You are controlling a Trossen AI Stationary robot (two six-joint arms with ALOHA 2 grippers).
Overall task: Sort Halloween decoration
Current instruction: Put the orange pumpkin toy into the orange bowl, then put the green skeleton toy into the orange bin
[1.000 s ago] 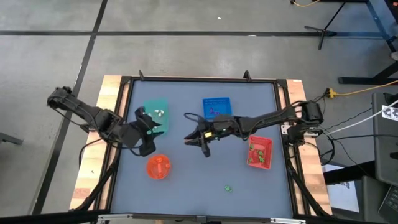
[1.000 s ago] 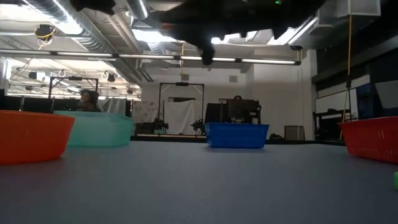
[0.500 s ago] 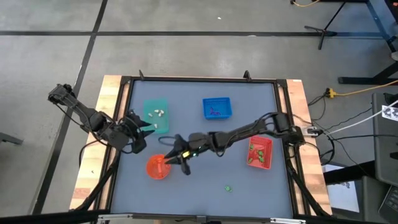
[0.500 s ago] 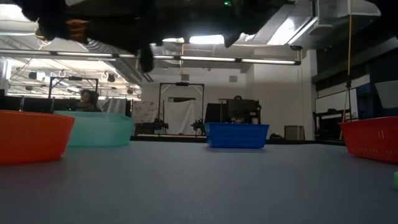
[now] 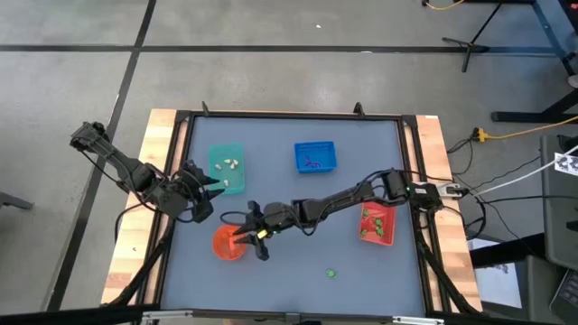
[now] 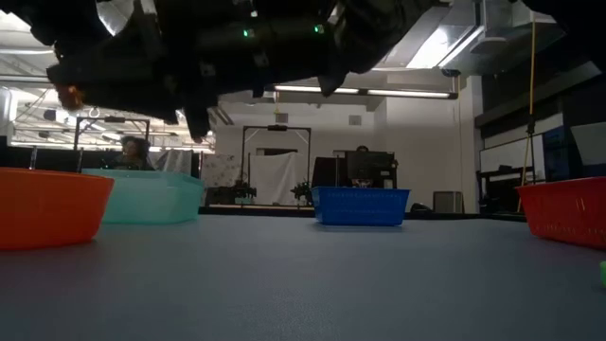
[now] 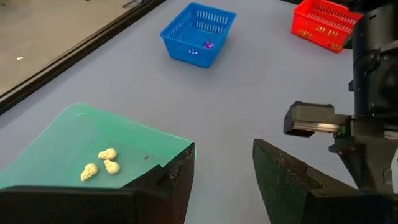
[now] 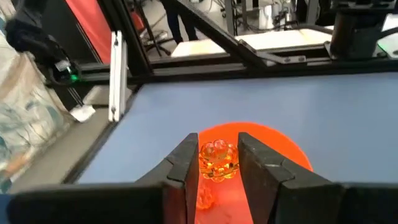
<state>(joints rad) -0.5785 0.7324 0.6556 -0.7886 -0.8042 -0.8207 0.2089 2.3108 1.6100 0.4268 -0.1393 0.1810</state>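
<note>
High view: right gripper (image 5: 251,236) reaches across to the orange bowl (image 5: 226,245) near the worktop's left front. Left gripper (image 5: 206,184) waits at the teal tray (image 5: 228,168); one green trinket (image 5: 331,272) lies loose by the front edge.

Low view: both arms hang overhead; nothing more to tell.

Left wrist view: jaws apart, empty; cream skulls (image 7: 102,163) in the teal tray.

Right wrist view: jaws clamped on an orange pumpkin trinket (image 8: 217,158) above the bowl. Step looks like delivery; next, release over the bowl.
</note>
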